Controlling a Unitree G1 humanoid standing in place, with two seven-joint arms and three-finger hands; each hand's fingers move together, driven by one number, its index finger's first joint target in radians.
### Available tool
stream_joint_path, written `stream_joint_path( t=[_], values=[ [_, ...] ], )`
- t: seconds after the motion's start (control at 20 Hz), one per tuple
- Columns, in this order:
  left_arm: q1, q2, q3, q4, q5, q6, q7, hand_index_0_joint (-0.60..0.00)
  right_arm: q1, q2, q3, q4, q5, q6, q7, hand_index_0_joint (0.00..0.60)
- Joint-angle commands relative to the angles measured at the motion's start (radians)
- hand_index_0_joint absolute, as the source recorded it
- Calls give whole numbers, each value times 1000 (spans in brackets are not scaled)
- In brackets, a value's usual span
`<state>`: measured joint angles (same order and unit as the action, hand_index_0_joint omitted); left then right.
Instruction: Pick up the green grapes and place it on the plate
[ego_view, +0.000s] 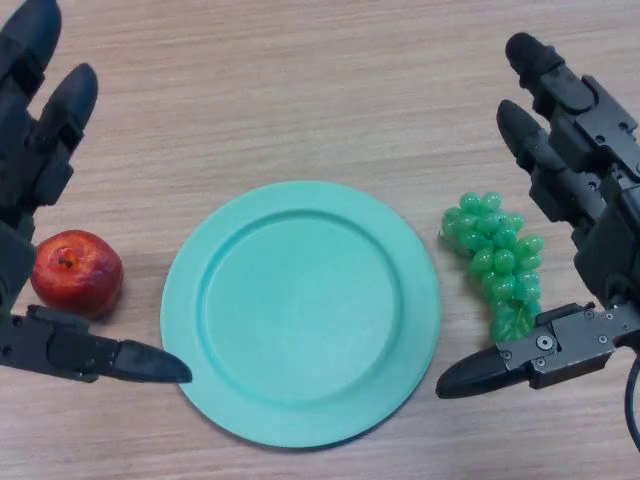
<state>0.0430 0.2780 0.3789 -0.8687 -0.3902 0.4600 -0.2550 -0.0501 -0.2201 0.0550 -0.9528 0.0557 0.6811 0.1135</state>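
Head view: both hands spread wide, grapes waiting off the plate.

Green grapes (497, 268) lie on the wooden surface (300, 80) just right of the teal plate (300, 312), framed by the right hand (585, 215), fingers apart and holding nothing. Left hand (30, 170) is splayed too, thumb tip at the plate's rim, a red apple (77, 272) beside its palm.

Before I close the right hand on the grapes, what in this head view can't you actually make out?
- Right hand: palm and wrist cut off by the right edge; whether it touches the bunch of green plastic grapes is unclear.
- Grapes' lower tip: partly hidden behind the thumb.
- Left hand: mostly cut off by the left edge.
- Red apple: its left side sits behind that hand.
- Round turquoise plate: fully visible, nothing on it.
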Motion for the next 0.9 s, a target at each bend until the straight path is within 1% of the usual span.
stream_joint_path(
  t=[0.05, 0.15, 0.25, 0.4, 0.5, 0.6, 0.7, 0.9],
  values=[
    [1, 23, 108, -12, -34, -195, -27, 0, -35, -2, -10, -41, -38, -137, -21, 0],
    [1, 30, 123, 10, -42, -216, -35, 0, -43, 0, 3, -31, -60, -133, -25, 0],
    [-14, 40, 116, 44, -19, -242, -28, 0, -50, 6, 13, -13, -83, -128, -32, 0],
    [-16, 38, 100, 79, 14, -280, -18, 0, -52, 1, 13, 43, -136, -165, -26, 0],
    [-10, 30, 79, 103, 55, -306, -13, 0, -60, 1, -1, 130, -181, -212, -23, 0],
    [-11, 29, 68, 120, 83, -317, -8, 0, -79, 3, -15, 237, -224, -261, -35, 0],
    [-20, 31, 54, 135, 107, -324, 3, 0, -94, 3, -16, 353, -279, -317, -55, 0],
    [-31, 35, 38, 139, 114, -314, 16, 0, -147, 17, 5, 578, -386, -402, -116, 0]
  ],
)
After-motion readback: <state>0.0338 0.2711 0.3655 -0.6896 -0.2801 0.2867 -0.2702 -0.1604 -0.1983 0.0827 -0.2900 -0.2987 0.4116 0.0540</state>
